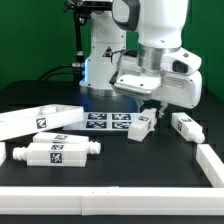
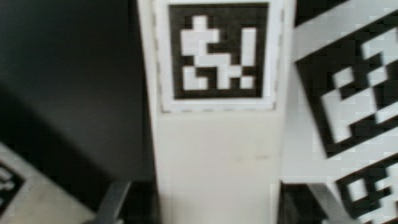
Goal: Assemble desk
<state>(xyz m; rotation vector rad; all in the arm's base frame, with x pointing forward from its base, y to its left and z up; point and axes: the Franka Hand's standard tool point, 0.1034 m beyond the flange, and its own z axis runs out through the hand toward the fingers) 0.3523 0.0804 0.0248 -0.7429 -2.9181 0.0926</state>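
Observation:
My gripper [image 1: 150, 106] is low over the table's middle and closed on a desk leg. In the wrist view, one white desk leg [image 2: 214, 140] with a black-and-white tag [image 2: 217, 55] lies lengthwise between the two fingers [image 2: 121, 200]. That leg [image 1: 142, 125] lies by the marker board. A second leg [image 1: 184, 126] lies toward the exterior view's right. Two more legs [image 1: 55, 143] [image 1: 62, 157] lie at the front left. The flat desk slab [image 1: 35, 118] lies at the far left.
The marker board [image 1: 105, 120] lies in the middle, behind the legs; its tags also show in the wrist view [image 2: 356, 90]. A long white border rail [image 1: 110, 195] runs along the front and up the right side [image 1: 212, 160]. The robot base [image 1: 100, 55] stands behind.

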